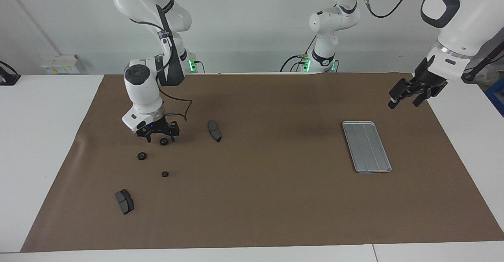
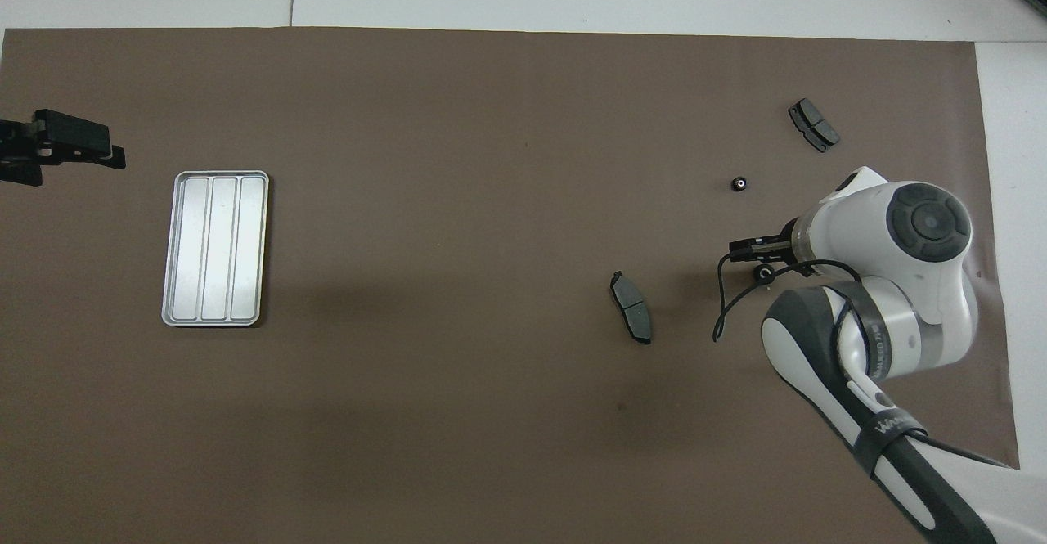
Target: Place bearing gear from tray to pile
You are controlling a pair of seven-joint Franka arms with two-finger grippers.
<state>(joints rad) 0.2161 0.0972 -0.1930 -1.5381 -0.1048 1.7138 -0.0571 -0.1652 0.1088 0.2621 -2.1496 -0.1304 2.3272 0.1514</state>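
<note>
My right gripper (image 1: 161, 137) hangs low over the brown mat at the right arm's end of the table, fingers open. A small black bearing gear (image 1: 163, 141) lies on the mat just beneath them, free of both fingers; from overhead the gear (image 2: 764, 273) shows beside the right gripper (image 2: 762, 254). The pile around it is loose: two more black gears (image 1: 142, 156) (image 1: 165, 174) and two dark brake pads (image 1: 215, 131) (image 1: 125, 201). The silver tray (image 1: 366, 145) (image 2: 215, 248) holds nothing. My left gripper (image 1: 405, 98) (image 2: 61, 147) waits open in the air beside the tray.
The brown mat (image 1: 267, 199) covers most of the white table. A black cable (image 2: 724, 298) loops from the right wrist over the mat near one brake pad (image 2: 631, 307). Another pad (image 2: 813, 124) and a gear (image 2: 739, 184) lie farther from the robots.
</note>
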